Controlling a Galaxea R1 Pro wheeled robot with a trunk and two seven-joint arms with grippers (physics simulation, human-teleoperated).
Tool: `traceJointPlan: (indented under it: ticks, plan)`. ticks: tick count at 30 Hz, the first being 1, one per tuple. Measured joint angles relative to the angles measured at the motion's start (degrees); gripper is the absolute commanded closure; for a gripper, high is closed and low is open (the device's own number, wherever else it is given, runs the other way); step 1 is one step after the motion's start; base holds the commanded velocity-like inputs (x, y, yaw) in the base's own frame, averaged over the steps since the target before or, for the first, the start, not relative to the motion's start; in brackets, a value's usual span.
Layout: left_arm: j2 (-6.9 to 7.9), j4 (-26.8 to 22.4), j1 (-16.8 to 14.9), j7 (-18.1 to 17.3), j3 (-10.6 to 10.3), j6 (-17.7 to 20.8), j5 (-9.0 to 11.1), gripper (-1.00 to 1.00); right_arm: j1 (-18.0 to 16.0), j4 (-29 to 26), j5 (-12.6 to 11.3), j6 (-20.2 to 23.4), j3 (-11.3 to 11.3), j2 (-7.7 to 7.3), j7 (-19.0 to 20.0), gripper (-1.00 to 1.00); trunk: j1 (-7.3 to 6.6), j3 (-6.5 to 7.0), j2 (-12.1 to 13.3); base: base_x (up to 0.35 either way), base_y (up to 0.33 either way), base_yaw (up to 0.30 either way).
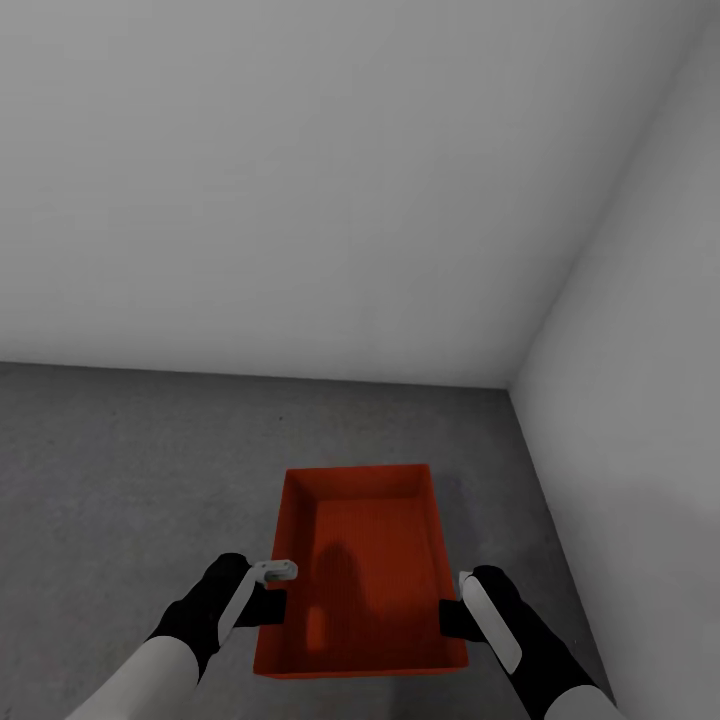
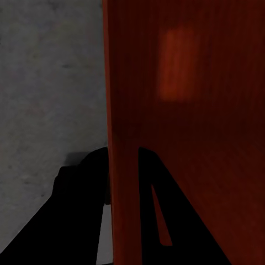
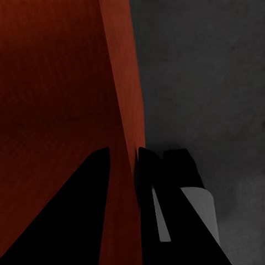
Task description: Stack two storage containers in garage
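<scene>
Closest to the head camera are the two black-and-white robot arms, each reaching down to one orange-red rectangular plastic storage container (image 1: pixel 365 570) with low straight walls and a finely ribbed bottom. It's open side up, short walls near and far, sitting between the arms low in the head view.

Left end effector (image 1: pixel 272 592) is on the container's left long wall, near the corner closest to the robot. The left wrist view shows it nicely: one black finger (image 2: pixel 83 193) outside the wall, the other inside, clamped on the thin orange-red wall (image 2: pixel 124 165). Right end effector (image 1: pixel 455 610) does the same on the right long wall, and its wrist camera shows a dark finger (image 3: pixel 83 210) inside the bin and the other outside, pinching that wall (image 3: pixel 124 110) between them.

Can't honestly tell whether the bin rests on the ground or hangs just above it.

Around it is the dark grey speckled concrete floor (image 1: pixel 130 470) of the garage. Plain grey-white walls (image 1: pixel 300 180) meet in a corner to the robot's front right, with the right-hand wall (image 1: pixel 640 400) fairly near the bin.
</scene>
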Motion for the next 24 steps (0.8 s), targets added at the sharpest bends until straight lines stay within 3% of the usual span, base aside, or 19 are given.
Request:
traceJointPlan:
  ticks: [24]
  plan:
    - [0.00, 0.0, 0.0, 0.0, 0.0, 0.0, 0.0, 1.00, 0.0, 0.0, 0.0, 0.0, 0.0, 0.00, 0.0, 1.00, 0.00, -2.08, 0.0, 0.000, 0.000, 0.000]
